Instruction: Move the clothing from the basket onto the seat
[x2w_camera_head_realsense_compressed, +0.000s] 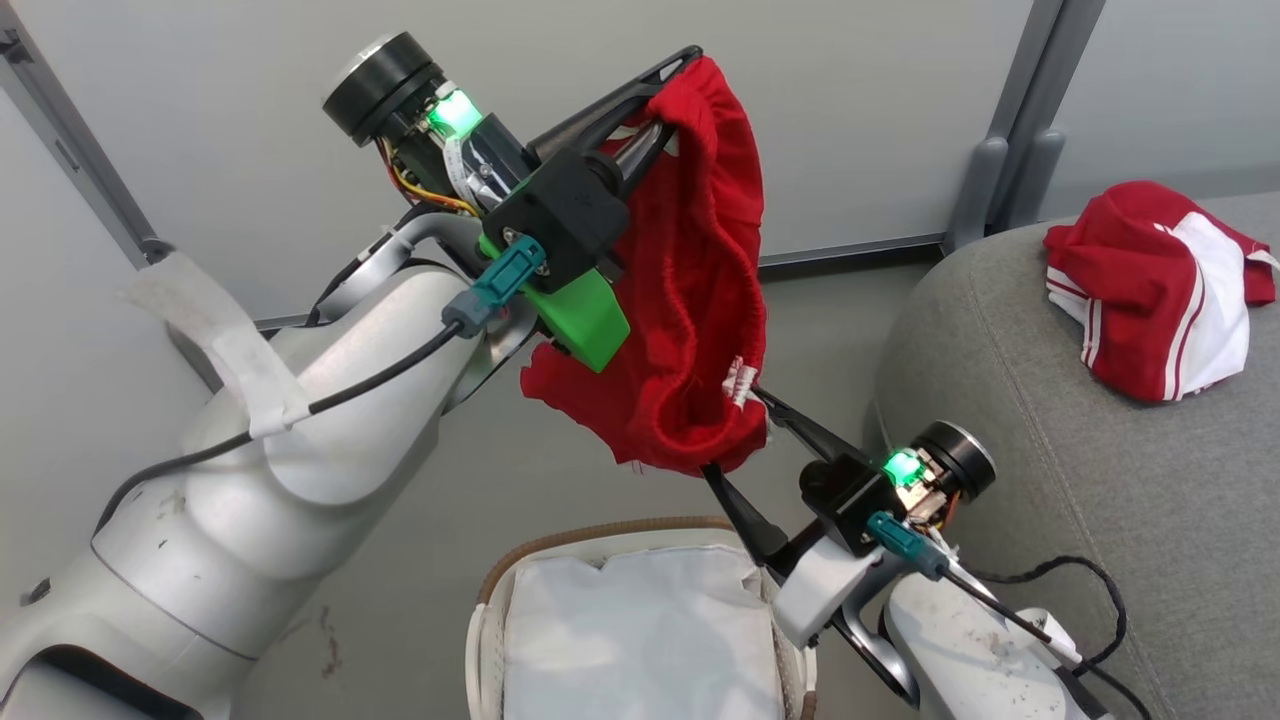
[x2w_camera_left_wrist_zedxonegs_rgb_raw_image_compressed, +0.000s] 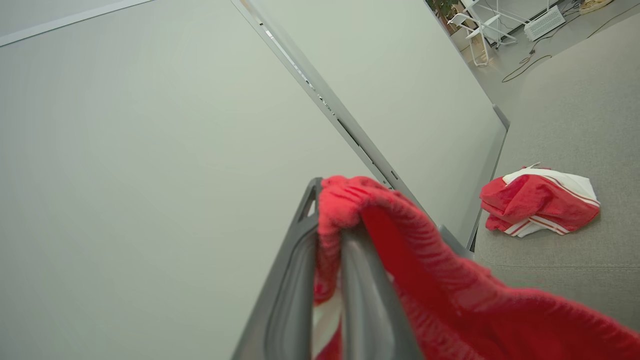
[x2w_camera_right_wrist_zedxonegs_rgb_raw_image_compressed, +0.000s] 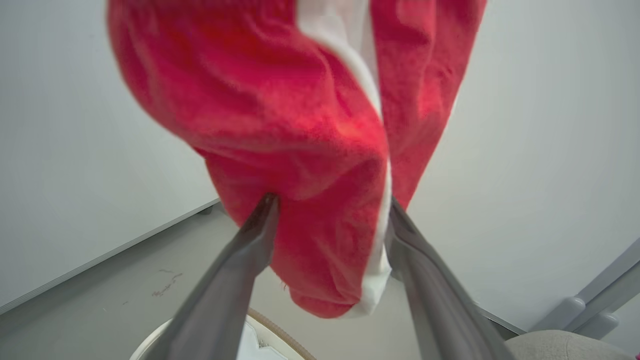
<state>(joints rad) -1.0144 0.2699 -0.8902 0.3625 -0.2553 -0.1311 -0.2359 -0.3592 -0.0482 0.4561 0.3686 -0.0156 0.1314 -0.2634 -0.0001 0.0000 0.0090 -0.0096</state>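
Head view: left gripper (x2w_camera_head_realsense_compressed: 675, 90) is pinching the red garment (x2w_camera_head_realsense_compressed: 690, 280) at its gathered waistband, fingers pressed together, and is holding it high above the basket (x2w_camera_head_realsense_compressed: 600, 530). The garment is hanging down in a loose bunch, clear of the basket's brown rim. Its lower end is dangling between the fingers of the right gripper (x2w_camera_head_realsense_compressed: 735, 432), which are standing spread wide. In the right wrist view both fingers are looking like they are brushing the cloth without clamping it.

The second garment (x2w_camera_head_realsense_compressed: 1160, 290) is lying crumpled on the seat (x2w_camera_head_realsense_compressed: 1100, 500), near its far edge and a little in from the rounded corner. The white liner (x2w_camera_head_realsense_compressed: 640, 630) is showing in the basket, and no red is showing in the part in view.

Handling, judging from the drape:
- The fabric is looking soft, light and floppy, with no stiffness. It is sagging under its own weight and will probably swing.
- It is not fragile. The knit is looking grippy rather than slick, so a firm pinch should be holding.
- The best hold is probably the thick elastic waistband, where the left gripper is sitting now; thin single layers could be slipping out.
- The trailing hem could be snagging on the right gripper's fingers or the seat's near edge, so it is needing clearance.
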